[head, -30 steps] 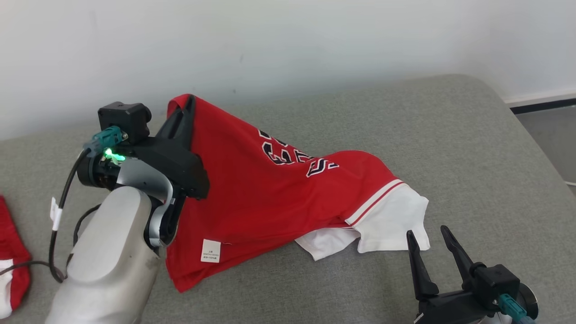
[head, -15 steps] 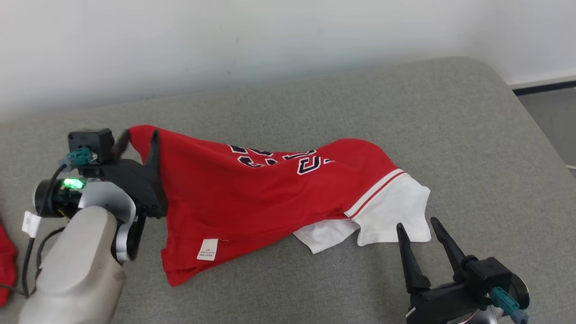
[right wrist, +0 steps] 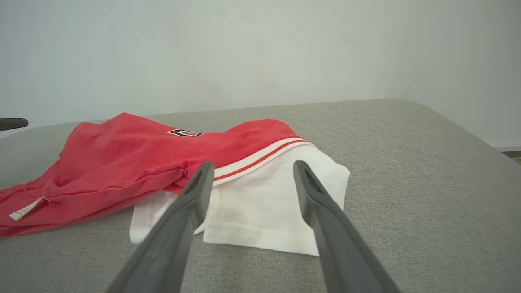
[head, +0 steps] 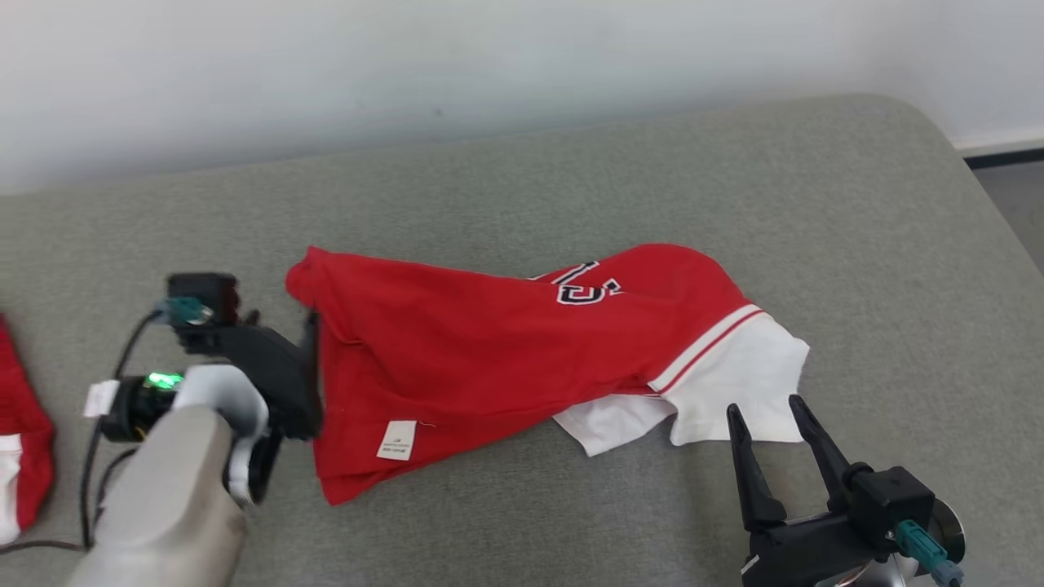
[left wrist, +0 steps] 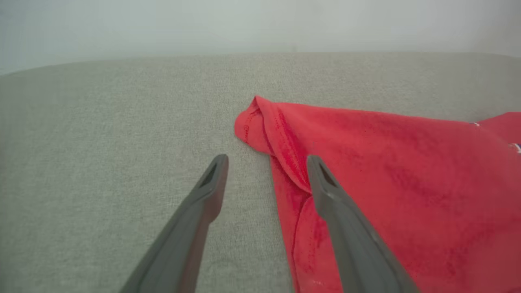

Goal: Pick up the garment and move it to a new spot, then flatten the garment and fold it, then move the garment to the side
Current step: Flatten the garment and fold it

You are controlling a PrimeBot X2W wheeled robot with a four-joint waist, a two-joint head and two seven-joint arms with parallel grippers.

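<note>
Item one, my left gripper (left wrist: 267, 159): fingers spread apart, nothing clamped between them. The garment (head: 489, 342), a red jersey, lies at its right side. In the left wrist view one finger overlaps the jersey's stitched red edge and a folded corner sits just beyond the gap. I cannot tell whether that finger touches the cloth. Item two, my right gripper (head: 763, 408): fingers likewise apart and empty, low over the grey cushion (head: 571, 179), with the tips pointing at the garment's white panel (head: 734, 383), which lies just beyond them. Item three, the garment itself: rumpled and spread across the middle of the cushion between my two grippers, the red body toward my left and the white panel toward my right. The head view shows dark lettering (head: 583, 289) on a raised fold and a white label (head: 397, 440) near the front hem. The right wrist view shows both from low down, but the left wrist view shows only a sliver of the lettering. Item four: a second red-and-white cloth (head: 20, 424) at the head view's left edge, well apart from the jersey. A pale wall (head: 522, 65) stands behind the cushion.
</note>
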